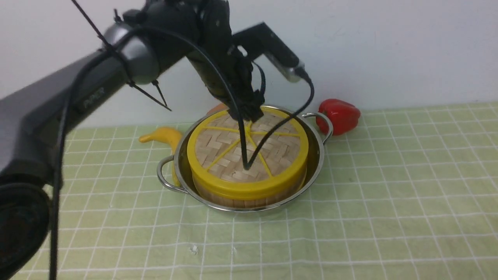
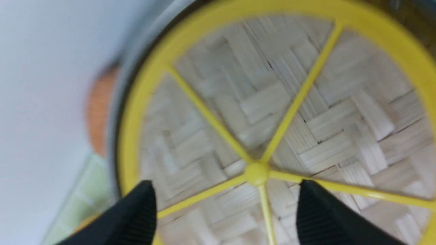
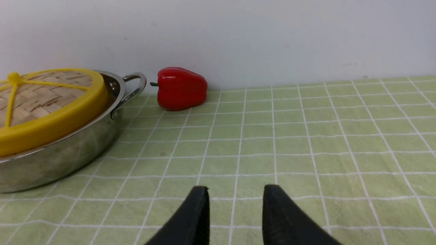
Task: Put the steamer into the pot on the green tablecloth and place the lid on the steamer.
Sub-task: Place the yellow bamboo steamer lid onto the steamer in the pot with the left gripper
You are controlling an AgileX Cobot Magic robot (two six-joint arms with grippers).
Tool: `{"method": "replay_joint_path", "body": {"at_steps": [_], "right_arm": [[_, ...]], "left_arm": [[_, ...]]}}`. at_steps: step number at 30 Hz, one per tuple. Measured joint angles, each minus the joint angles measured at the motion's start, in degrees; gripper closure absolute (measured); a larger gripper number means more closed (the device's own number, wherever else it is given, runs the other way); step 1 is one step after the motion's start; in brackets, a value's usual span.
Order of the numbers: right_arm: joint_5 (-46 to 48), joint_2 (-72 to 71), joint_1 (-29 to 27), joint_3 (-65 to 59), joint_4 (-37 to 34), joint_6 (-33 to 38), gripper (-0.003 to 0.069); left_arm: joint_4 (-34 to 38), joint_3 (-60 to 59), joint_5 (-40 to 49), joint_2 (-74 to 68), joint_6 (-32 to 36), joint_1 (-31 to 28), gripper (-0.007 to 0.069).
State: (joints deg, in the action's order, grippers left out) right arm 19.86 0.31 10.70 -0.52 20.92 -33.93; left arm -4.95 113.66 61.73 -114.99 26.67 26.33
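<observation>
while the left claw (image 2: 224, 207) hangs just over the lid (image 1: 247, 153), its two black fingers (image 2: 136, 217) are spread wide with nothing between them. the yellow knob (image 2: 257, 173) sits right under the gap, a bit ahead of the fingertips, and no finger touches it as far as i can see. from the front, the left claw (image 1: 246, 111) is over the far part of the lid, and its black wires hang down across the woven top.

the lid lies flat on the steamer (image 1: 249, 196), right below the left claw. the steamer sits inside the pot (image 1: 311, 171), and only a strip of its bamboo wall shows under the yellow rim. the pot stands on the green cloth (image 1: 389, 186) that covers the bench.

the right claw (image 3: 235, 211) is well up over bare cloth, well apart from the pot. its fingers are partly apart and hold nothing. the pot is off to its left, and a red pepper (image 3: 180, 88) lies ahead of it, near the wall, just beside the pot's handle (image 3: 133, 86).

a yellow banana (image 1: 165, 137) lies by the pot on the left claw's left side. something orange (image 2: 98, 109) peeks out behind the pot, too blurry to name.
</observation>
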Motion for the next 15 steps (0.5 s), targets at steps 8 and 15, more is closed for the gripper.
{"method": "replay_joint_path", "body": {"at_steps": [8, 15], "right_arm": [[0.0, 0.0, 0.0, 0.0, 0.0, 0.0, 0.0419], [0.0, 0.0, 0.0, 0.0, 0.0, 0.0, 0.0419]], "left_arm": [[0.0, 2.0, 4.5, 11.8, -5.2, 0.0, 0.0045], [0.0, 2.0, 3.8, 13.9, -5.2, 0.0, 0.0090]]}}
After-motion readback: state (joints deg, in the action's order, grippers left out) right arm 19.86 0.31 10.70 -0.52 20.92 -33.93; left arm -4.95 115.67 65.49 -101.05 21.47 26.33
